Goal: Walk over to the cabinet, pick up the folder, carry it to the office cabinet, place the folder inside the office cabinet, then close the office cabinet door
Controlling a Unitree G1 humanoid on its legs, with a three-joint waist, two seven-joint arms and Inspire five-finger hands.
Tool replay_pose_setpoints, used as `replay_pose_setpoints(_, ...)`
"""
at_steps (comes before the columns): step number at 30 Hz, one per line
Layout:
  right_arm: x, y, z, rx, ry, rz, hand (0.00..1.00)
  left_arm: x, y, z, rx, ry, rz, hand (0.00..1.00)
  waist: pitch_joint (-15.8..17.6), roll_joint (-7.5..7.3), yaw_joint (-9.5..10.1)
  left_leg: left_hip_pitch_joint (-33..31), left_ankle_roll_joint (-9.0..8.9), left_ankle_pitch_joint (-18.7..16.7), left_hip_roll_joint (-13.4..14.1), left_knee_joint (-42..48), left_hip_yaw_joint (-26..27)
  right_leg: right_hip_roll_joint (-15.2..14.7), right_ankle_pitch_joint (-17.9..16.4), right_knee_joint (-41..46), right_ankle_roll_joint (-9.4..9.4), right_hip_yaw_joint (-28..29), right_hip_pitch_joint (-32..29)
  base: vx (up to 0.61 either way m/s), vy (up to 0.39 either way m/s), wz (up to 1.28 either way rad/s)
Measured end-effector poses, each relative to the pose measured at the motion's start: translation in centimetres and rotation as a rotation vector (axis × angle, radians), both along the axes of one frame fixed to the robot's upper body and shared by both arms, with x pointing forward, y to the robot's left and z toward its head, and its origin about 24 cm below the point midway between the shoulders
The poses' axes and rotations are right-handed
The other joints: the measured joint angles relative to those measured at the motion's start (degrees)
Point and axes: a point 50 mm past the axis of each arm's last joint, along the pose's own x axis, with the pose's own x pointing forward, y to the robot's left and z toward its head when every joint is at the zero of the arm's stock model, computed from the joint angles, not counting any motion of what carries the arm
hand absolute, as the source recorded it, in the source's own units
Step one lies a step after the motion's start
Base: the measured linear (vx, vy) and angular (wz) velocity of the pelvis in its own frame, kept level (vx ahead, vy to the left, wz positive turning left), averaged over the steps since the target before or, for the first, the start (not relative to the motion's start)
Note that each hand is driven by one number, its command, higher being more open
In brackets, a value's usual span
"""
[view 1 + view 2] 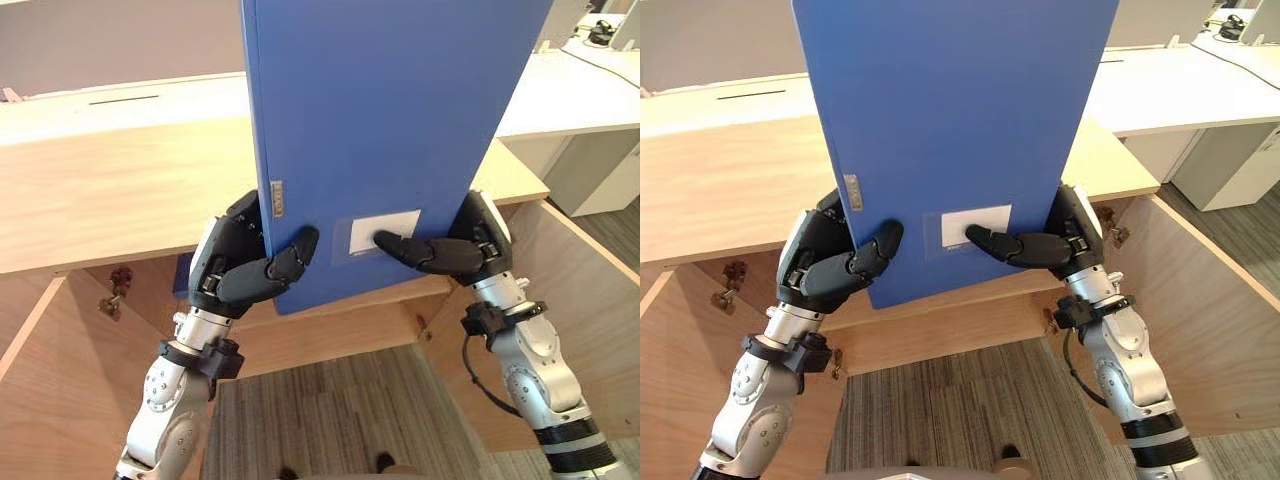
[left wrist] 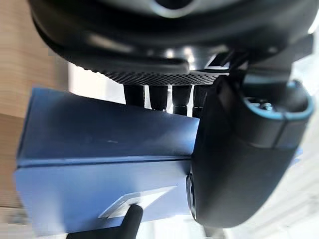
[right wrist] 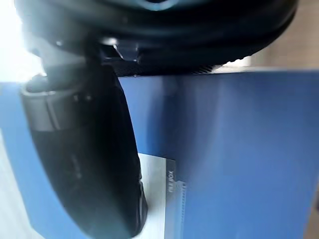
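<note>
Blue folder (image 1: 390, 130) held upright in both hands, in front of the open wooden office cabinet (image 1: 110, 190).
Left hand (image 1: 232, 268) pinches the folder's lower left edge, thumb on the front face and fingers (image 2: 158, 97) behind it (left wrist view shows them against the back). Right hand (image 1: 468, 250) pinches the lower right edge, its thumb lying across the front with the tip on the white label (image 1: 385, 232); its fingers are hidden behind the folder. A small sticker sits on the spine edge just above the left thumb. Both cabinet doors (image 1: 590, 300) are swung open, with grey carpet (image 1: 340, 410) below.
</note>
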Motion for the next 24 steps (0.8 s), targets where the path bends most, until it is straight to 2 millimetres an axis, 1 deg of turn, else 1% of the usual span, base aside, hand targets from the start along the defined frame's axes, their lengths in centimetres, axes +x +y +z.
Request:
replay_pose_setpoints(2,0.0,-0.2,-0.5,-0.023,0.035,0.023,0.0,-0.2,0.3,-0.2,0.026,0.017,-0.002,0.0,0.01,0.02,0.06,-0.26,0.11,0.11,-0.04,0.01,-0.54,-0.07,0.0,-0.01,0.0,-0.49,-0.01,-0.02,-0.033,0.14)
replay_pose_setpoints(3,0.0,-0.3,-0.7,-0.021,0.05,0.035,0.0,-0.2,0.3,-0.3,0.036,0.021,-0.003,1.0,0.02,0.04,0.22,-0.42,0.14,0.15,-0.04,0.01,-0.81,-0.1,0.0,-0.02,0.0,-0.95,-0.01,-0.01,-0.032,0.09)
replay_pose_setpoints(6,0.0,-0.2,-0.7,-0.006,0.049,0.04,0.0,-0.2,0.4,-0.3,0.04,0.014,0.008,1.0,0.03,0.04,0.46,-0.5,0.15,0.18,-0.04,0.01,-1.03,-0.12,0.0,-0.01,0.0,-1.17,0.01,-0.01,-0.029,0.05)
replay_pose_setpoints(8,-0.1,0.6,-0.9,0.037,0.039,0.056,0.0,-0.1,0.4,0.0,0.066,-0.024,0.058,1.0,0.03,0.04,0.47,-0.54,0.15,0.18,-0.04,0.01,-1.09,-0.13,0.0,-0.01,0.0,-1.24,0.01,-0.02,-0.034,0.01)
replay_pose_setpoints(10,-0.5,1.7,-0.8,0.097,0.015,0.067,0.0,-0.2,0.0,0.2,0.059,-0.059,0.107,1.0,0.03,0.05,0.48,-0.61,0.16,0.18,-0.03,0.01,-1.18,-0.14,0.0,-0.06,0.0,-1.29,0.0,-0.02,-0.036,0.02)
replay_pose_setpoints(11,-0.7,1.9,-0.8,0.116,0.004,0.049,0.0,-0.3,-0.3,0.3,0.047,-0.072,0.119,1.0,0.03,0.05,0.52,-0.64,0.16,0.18,-0.03,0.01,-1.23,-0.14,0.0,-0.06,0.0,-1.31,0.01,-0.02,-0.04,0.05)
replay_pose_setpoints(12,-0.9,1.9,-0.7,0.144,-0.017,0.016,0.0,-0.6,-0.8,0.7,0.024,-0.106,0.151,1.0,0.03,0.05,0.59,-0.77,0.16,0.18,-0.05,0.01,-1.45,-0.17,0.0,-0.04,0.0,-1.41,0.01,-0.02,-0.026,0.08)
replay_pose_setpoints(14,-1.0,1.5,-0.4,0.215,-0.046,-0.057,0.0,-1.5,-1.1,1.5,-0.005,-0.17,0.214,1.0,0.03,0.05,0.6,-0.95,0.18,0.19,-0.07,0.01,-1.82,-0.22,0.0,-0.01,0.0,-1.67,0.02,-0.02,-0.031,0.11)
replay_pose_setpoints(16,-1.1,0.7,-0.3,0.266,-0.063,-0.134,0.0,-2.0,-0.9,1.8,0.013,-0.208,0.288,1.0,0.04,0.07,0.68,-1.07,0.22,0.21,-0.05,0.01,-2.22,-0.23,0.0,-0.02,0.0,-1.96,0.13,-0.02,-0.035,0.12)
replay_pose_setpoints(18,-1.7,-0.8,-0.3,0.309,-0.082,-0.235,0.0,-2.8,-0.1,1.2,-0.002,-0.183,0.402,1.0,0.17,0.34,0.76,-1.23,0.24,0.23,-0.02,0.01,-2.89,-0.23,0.0,-0.02,0.0,-2.65,0.31,-0.01,-0.04,0.14)
replay_pose_setpoints(19,-1.9,-1.0,-0.3,0.313,-0.085,-0.253,0.0,-3.0,0.2,0.9,-0.008,-0.164,0.429,1.0,0.23,0.44,0.72,-1.3,0.25,0.24,-0.02,0.01,-3.06,-0.23,0.0,-0.02,0.0,-2.78,0.32,-0.01,-0.038,0.14)
replay_pose_setpoints(20,-2.3,-1.6,-0.3,0.314,-0.091,-0.29,0.0,-3.5,0.6,0.1,-0.018,-0.119,0.477,1.0,0.36,0.65,0.68,-1.52,0.3,0.28,-0.04,0.01,-3.55,-0.26,0.0,-0.03,0.0,-3.13,0.34,0.0,-0.037,0.14)
replay_pose_setpoints(21,-2.5,-1.9,-0.4,0.311,-0.091,-0.307,0.0,-3.7,0.8,-0.4,-0.022,-0.093,0.497,1.0,0.41,0.73,0.64,-1.57,0.3,0.31,-0.03,0.01,-3.83,-0.26,0.0,-0.03,0.0,-3.37,0.4,0.0,-0.047,0.22)
replay_pose_setpoints(24,-3.2,-2.6,-1.2,0.279,-0.065,-0.37,0.0,-4.4,1.2,-2.5,0.004,0.023,0.571,1.0,0.52,0.93,0.85,-1.68,0.29,0.44,0.05,0.01,-5.1,-0.25,-0.01,-0.06,0.01,-4.64,1.02,0.0,-0.04,0.23)
